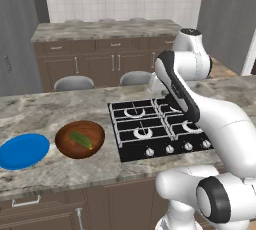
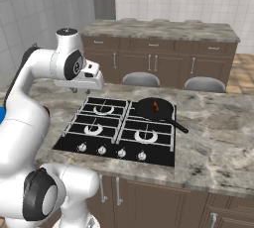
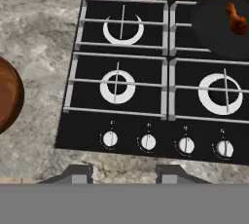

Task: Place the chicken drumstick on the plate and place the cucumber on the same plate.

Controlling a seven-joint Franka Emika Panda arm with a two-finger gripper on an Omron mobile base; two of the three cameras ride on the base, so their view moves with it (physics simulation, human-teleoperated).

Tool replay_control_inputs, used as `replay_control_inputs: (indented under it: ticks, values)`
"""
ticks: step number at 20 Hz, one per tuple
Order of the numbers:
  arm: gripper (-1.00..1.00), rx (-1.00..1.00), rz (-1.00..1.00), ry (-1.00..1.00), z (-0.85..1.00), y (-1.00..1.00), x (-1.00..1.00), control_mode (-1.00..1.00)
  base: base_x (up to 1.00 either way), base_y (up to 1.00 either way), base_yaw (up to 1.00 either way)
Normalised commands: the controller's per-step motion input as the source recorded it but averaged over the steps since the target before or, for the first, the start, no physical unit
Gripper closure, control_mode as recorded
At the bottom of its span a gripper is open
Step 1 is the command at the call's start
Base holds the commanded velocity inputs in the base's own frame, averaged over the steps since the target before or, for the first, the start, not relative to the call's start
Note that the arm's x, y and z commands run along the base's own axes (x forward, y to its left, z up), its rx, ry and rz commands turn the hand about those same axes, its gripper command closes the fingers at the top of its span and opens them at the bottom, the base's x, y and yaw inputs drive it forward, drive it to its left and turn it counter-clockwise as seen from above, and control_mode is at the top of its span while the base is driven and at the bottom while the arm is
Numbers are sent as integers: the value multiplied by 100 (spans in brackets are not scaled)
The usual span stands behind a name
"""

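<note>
**Hovering over the cooktop, drumstick in the pan**

Lying inside a round black frying pan (image 2: 155, 109), the chicken drumstick (image 3: 236, 21) is a small reddish-brown club with a knobbed bone end; the pan sits on the far right burner of the stove, its long handle pointing toward the right front. The cucumber (image 1: 80, 140), a short green oblong, rests inside a round brown wooden bowl (image 1: 80, 139) with a smooth, glossy grain. Just left of the bowl, nearly touching it, lies the plate (image 1: 23, 151), flat, round and bright blue, with nothing on it.

The gripper (image 3: 124, 172) hangs above the front of the black four-burner cooktop (image 3: 151, 77), its fingers (image 3: 75, 172) apart and holding nothing, with the row of four knobs below them.

Everything sits on a mottled grey stone surface (image 1: 60, 111), an island with dark wood cabinets under it. Two grey stools (image 2: 141, 79) stand on its far side, and beyond them runs a second counter with brown cabinets against a white tiled wall.

Bare stone lies between the bowl and the cooktop's left edge, and a wide bare stretch extends right of the pan.
</note>
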Motion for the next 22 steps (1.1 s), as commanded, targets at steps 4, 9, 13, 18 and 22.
replay_control_inputs:
  ticks: [4, 9, 13, 18, 22]
  values:
    - [-100, 0, 0, 0, -2, 0, 0, -100, 0, 0, 0]
    - [-100, 0, 0, 1, -15, -16, 0, -100, 0, 0, 0]
    - [-100, 1, 0, 0, -9, -34, 7, -100, 0, 0, 0]
    - [-100, 0, 0, 0, -4, -39, 17, -100, 0, 0, 0]
    - [-100, 0, 5, 0, -4, -48, 27, -100, 0, 0, 0]
